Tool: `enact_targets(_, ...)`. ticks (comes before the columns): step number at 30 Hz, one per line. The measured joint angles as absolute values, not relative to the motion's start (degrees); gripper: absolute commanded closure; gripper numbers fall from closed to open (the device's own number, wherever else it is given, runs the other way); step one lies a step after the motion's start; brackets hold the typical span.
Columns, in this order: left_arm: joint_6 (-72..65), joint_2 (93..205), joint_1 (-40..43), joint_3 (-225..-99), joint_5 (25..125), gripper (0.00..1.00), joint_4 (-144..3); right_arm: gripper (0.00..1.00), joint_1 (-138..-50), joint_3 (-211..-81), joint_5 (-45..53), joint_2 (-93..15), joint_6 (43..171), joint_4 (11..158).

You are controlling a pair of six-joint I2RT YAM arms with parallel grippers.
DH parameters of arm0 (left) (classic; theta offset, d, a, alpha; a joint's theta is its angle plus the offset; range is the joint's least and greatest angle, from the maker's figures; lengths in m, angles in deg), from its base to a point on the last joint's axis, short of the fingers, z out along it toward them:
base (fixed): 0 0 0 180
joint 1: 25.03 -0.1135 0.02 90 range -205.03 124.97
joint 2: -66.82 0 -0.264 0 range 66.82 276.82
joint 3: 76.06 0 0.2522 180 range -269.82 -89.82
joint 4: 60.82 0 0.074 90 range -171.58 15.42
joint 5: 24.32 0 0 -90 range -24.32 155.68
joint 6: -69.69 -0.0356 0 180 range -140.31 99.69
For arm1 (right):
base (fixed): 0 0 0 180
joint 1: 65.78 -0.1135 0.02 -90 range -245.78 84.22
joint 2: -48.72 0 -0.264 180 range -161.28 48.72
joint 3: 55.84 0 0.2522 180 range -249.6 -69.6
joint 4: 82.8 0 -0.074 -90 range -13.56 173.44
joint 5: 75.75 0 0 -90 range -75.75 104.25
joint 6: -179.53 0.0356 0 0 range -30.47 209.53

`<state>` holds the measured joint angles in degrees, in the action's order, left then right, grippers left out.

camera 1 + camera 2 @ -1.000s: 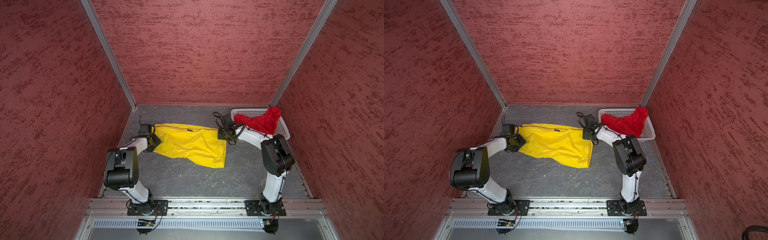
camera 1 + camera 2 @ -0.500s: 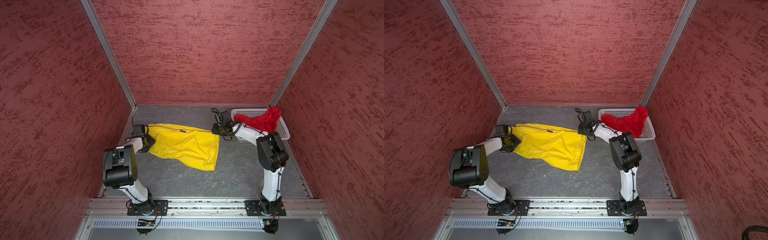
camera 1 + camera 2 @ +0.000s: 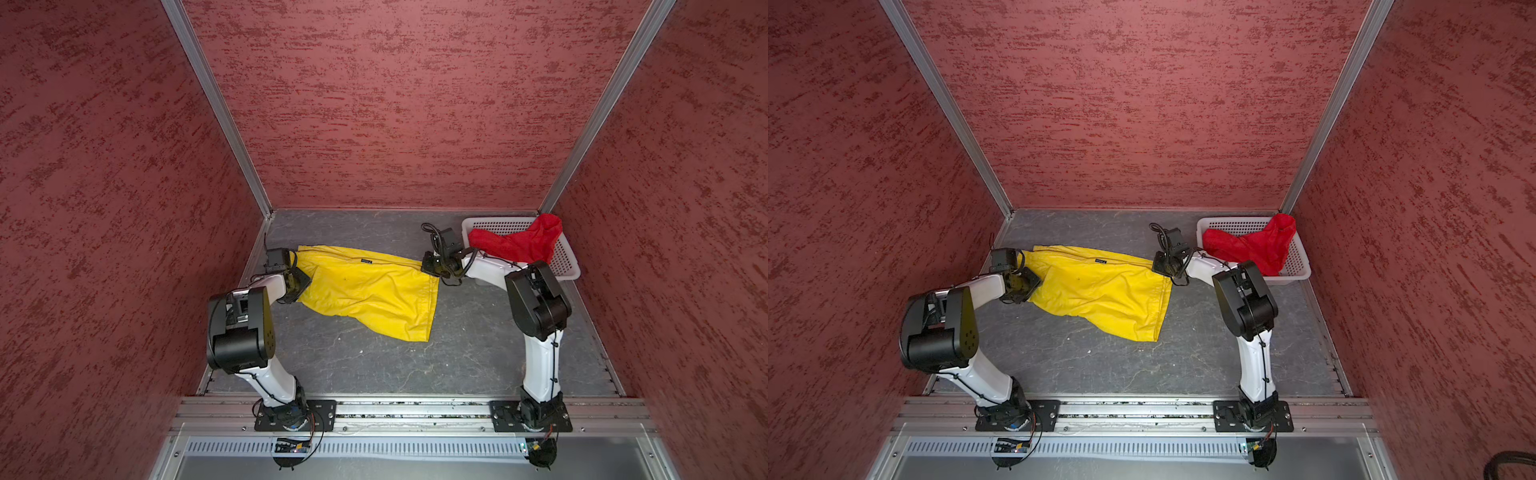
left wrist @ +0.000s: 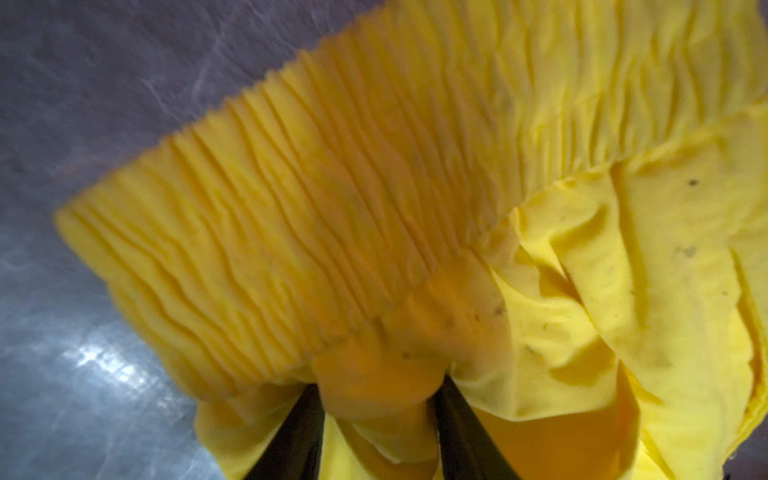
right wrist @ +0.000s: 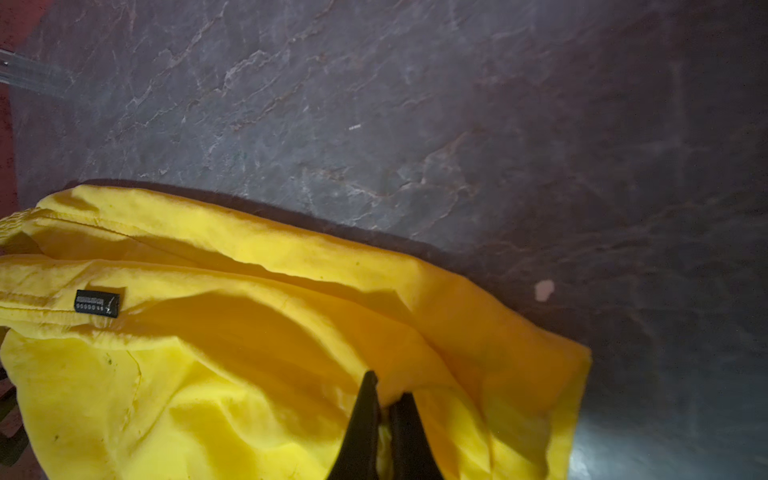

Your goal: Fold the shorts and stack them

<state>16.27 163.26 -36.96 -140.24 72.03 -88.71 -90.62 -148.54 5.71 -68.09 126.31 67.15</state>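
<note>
The yellow shorts (image 3: 370, 286) (image 3: 1100, 291) lie spread on the grey floor, gathered waistband (image 4: 291, 228) at the left end. My left gripper (image 3: 299, 282) (image 3: 1027, 282) (image 4: 378, 390) is still part open, closing on yellow fabric just below the waistband. At the far right corner of the leg, my right gripper (image 3: 428, 264) (image 3: 1158, 264) (image 5: 388, 395) is shut on a thin fold of the shorts, whose small dark label (image 5: 97, 303) shows. The red shorts (image 3: 519, 245) (image 3: 1254, 245) lie crumpled in the basket, touched by neither gripper.
A white perforated basket (image 3: 565, 266) (image 3: 1300, 266) stands in the back right corner against the red wall, right behind my right arm. Red textured walls close in the left, back and right sides. An aluminium rail (image 3: 415, 411) runs along the front.
My right gripper moved left onto the leg corner and shut on it. The yellow shorts shifted slightly left. My left gripper closed a little.
</note>
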Motion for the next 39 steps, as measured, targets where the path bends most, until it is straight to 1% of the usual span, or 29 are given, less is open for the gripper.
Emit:
enact_targets(6, 16.33, 163.26, -37.07, -140.24, 72.67, 0.6, -88.69, 1.0, -89.55, -149.0, 13.21, -64.51, 124.41, 63.02)
enact_targets(10, 16.33, 163.33, -36.91, -140.24, 73.87, 0.6, -88.69, 1.0, -87.3, -151.12, 14.54, -64.27, 123.79, 62.16)
enact_targets(11, 16.33, 163.31, -36.87, -140.24, 74.2, 0.6, -88.69, 0.95, -87.01, -151.47, 14.35, -64.33, 123.66, 62.16)
enact_targets(13, 16.31, 163.31, -36.82, -140.24, 74.55, 0.6, -88.62, 0.75, -86.68, -152.14, 13.04, -64.68, 123.36, 62.4)
enact_targets(14, 16.31, 163.31, -36.85, -140.24, 74.57, 0.6, -88.49, 0.69, -86.6, -152.62, 12.23, -65.06, 123.03, 62.38)
enact_targets(16, 16.31, 163.31, -36.87, -140.24, 74.59, 0.58, -88.16, 0.64, -86.49, -153.37, 10.92, -65.76, 122.96, 62.4)
enact_targets(17, 16.31, 163.31, -36.87, -140.24, 74.63, 0.54, -88.07, 0.62, -86.44, -153.56, 10.43, -65.93, 122.9, 62.36)
enact_targets(18, 16.42, 163.31, -36.85, -140.24, 74.79, 0.49, -88.01, 0.6, -86.42, -153.56, 10.22, -65.91, 122.83, 62.32)
enact_targets(20, 16.7, 163.31, -36.61, -140.24, 75.05, 0.43, -87.92, 0.57, -86.47, -153.59, 10.52, -65.45, 122.26, 62.03)
enact_targets(23, 17.16, 162.96, -36.1, -140.28, 75.64, 0.39, -87.7, 0.57, -87.36, -151.95, 12.2, -62.26, 121.35, 61.6)
enact_targets(24, 17.38, 162.7, -35.86, -140.28, 75.81, 0.39, -87.72, 0.58, -87.82, -150.5, 13.06, -60.07, 121.17, 61.6)
enact_targets(28, 18.43, 160.25, -34.55, -140.28, 75.92, 0.39, -87.75, 0.7, -91.84, -144.41, 16.42, -51.09, 120.93, 61.94)
enact_targets(29, 18.63, 159.16, -34.01, -140.37, 75.84, 0.39, -87.79, 0.71, -93.61, -142.88, 16.79, -49.14, 121.08, 62.25)
enact_targets(31, 18.74, 157.58, -33.0, -141.07, 75.57, 0.38, -88.27, 0.68, -97.29, -139.82, 16.95, -46.48, 121.5, 63.37)
enact_targets(33, 18.76, 156.64, -32.13, -142.75, 74.72, 0.34, -88.8, 0.63, -101.09, -136.67, 16.93, -45.08, 122.0, 63.91)
enact_targets(34, 18.76, 156.4, -31.86, -143.41, 74.55, 0.33, -88.88, 0.61, -102.77, -135.49, 16.9, -44.93, 122.4, 63.85)
enact_targets(39, 18.61, 154.98, -31.62, -144.21, 72.84, 0.31, -89.8, 0.59, -108.89, -130.81, 16.07, -44.9, 124.52, 60.66)
